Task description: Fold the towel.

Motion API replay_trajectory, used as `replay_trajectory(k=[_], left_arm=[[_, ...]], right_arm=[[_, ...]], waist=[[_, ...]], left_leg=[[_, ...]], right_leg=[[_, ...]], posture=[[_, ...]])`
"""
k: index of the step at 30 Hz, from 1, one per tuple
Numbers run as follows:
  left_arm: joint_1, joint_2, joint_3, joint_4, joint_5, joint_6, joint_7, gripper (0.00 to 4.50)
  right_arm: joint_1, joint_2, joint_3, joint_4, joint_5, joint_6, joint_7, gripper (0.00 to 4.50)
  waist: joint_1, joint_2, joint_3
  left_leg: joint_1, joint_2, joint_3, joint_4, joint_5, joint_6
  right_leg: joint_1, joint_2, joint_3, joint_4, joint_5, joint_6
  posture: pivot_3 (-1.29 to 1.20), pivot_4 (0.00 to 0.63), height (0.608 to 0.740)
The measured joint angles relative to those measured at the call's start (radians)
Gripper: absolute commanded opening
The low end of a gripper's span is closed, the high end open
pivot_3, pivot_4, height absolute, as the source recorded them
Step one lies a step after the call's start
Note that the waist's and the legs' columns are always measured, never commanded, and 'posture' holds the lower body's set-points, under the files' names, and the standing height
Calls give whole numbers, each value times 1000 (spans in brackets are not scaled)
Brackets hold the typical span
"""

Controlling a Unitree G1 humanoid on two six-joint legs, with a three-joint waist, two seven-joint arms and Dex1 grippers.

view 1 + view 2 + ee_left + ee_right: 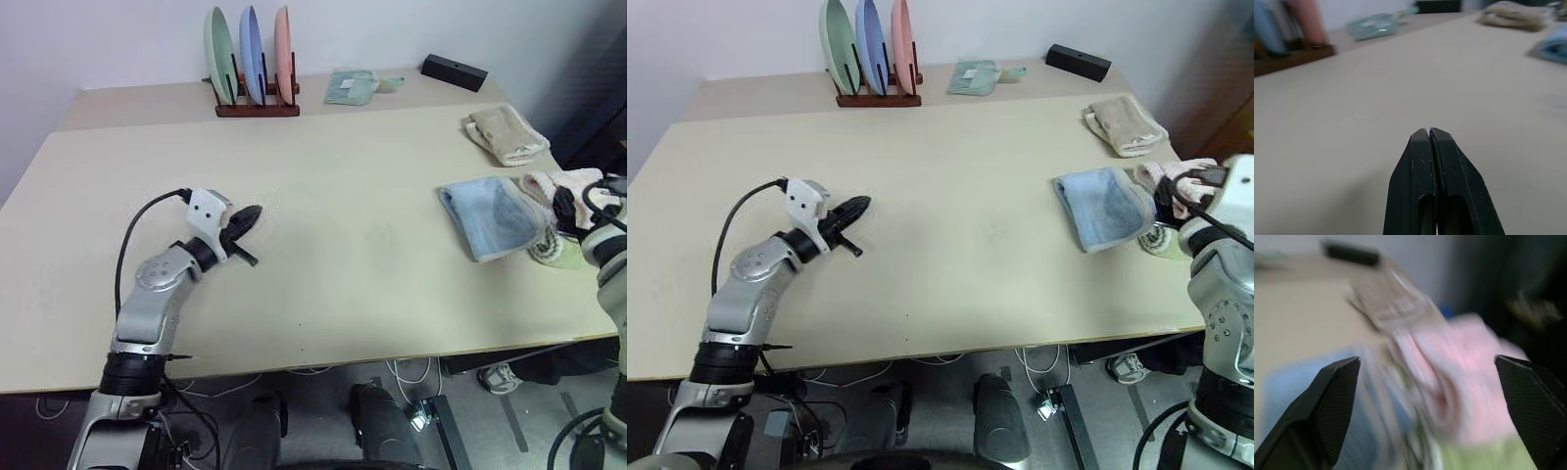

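Your light blue terry-cloth towel [493, 217] lies folded flat near the right edge of the pale bench [323, 235], touching a pink-and-cream fluffy towel [563, 191] on its outer side. Its long axis runs from the far left corner towards you and rightward. Your right tool [1427, 396], jaws wide apart and empty, hovers just beside it. Your left tool [245, 223], fingers pressed together, sits well apart across the bench, so reach with the right.
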Motion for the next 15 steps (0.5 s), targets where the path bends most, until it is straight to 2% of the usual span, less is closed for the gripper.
replay_trajectory(k=[3, 5, 8, 15], left_arm=[[29, 49, 32, 33, 26, -51, -7, 0], [57, 61, 58, 35, 27, -61, -8, 0], [100, 64, 74, 12, 24, -55, -8, 0], [182, 59, 91, -95, 5, -23, -6, 0]], right_arm=[[1, -21, 151, -51, 35, -68, 239, 4448], [0, -21, 201, -36, 33, -93, 326, 4448], [-8, -21, 236, 13, 20, -132, 410, 4448], [-70, 31, 338, 134, -59, -215, 485, 4448]], waist=[[5, -1, 0], [18, -1, 1], [38, -2, 1], [36, -3, 1]], left_leg=[[-1, 1, -2, 0, 0, 0], [-2, 0, -2, 2, 0, 0], [-4, -1, -2, 5, 0, 0], [-4, -1, -3, 5, 0, 0]], right_leg=[[0, 1, -1, 0, 0, 0], [0, 0, -1, -1, 0, 0], [1, 0, -1, -2, -1, -1], [1, 0, -1, -1, -1, -3]], posture=[[0, 150, 740], [0, 150, 740], [0, 150, 740], [0, 150, 740]])
